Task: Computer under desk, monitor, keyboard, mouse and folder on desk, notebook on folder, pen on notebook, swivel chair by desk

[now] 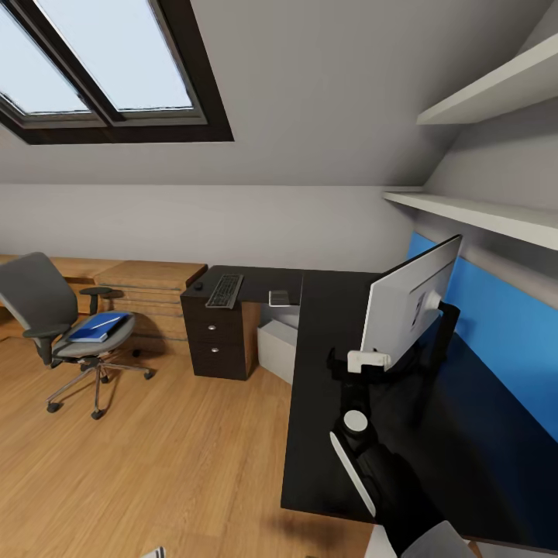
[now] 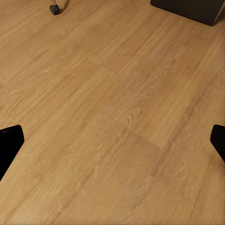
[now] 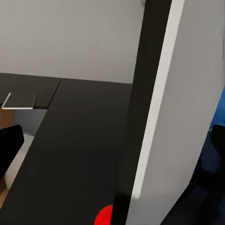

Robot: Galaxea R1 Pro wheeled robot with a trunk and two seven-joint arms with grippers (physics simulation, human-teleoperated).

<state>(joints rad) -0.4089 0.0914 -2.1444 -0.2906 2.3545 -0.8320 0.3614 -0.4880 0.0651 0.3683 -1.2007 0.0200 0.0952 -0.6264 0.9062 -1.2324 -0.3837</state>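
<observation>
The monitor (image 1: pixel 411 306) stands on the black desk (image 1: pixel 333 403) with its light grey back toward me. My right gripper (image 1: pixel 367 363) is at its lower left edge. In the right wrist view the monitor's edge (image 3: pixel 154 117) lies between the spread fingers of the right gripper (image 3: pixel 112 145), which is open. The keyboard (image 1: pixel 225 291) and mouse (image 1: pixel 198 286) lie on the desk's far wing, the notebook (image 1: pixel 279 297) beside them. Under the desk stands the white computer (image 1: pixel 277 350). The blue folder (image 1: pixel 97 327) rests on the swivel chair (image 1: pixel 46 302). My left gripper (image 2: pixel 112 140) hangs open over bare floor.
A light wooden drawer chest (image 1: pixel 151 298) stands between the chair and the desk's drawer unit (image 1: pixel 215 345). White wall shelves (image 1: pixel 480 213) run above the blue back panel (image 1: pixel 511 325). A chair caster (image 2: pixel 55 8) shows in the left wrist view. Wood floor (image 1: pixel 170 457) spreads left of the desk.
</observation>
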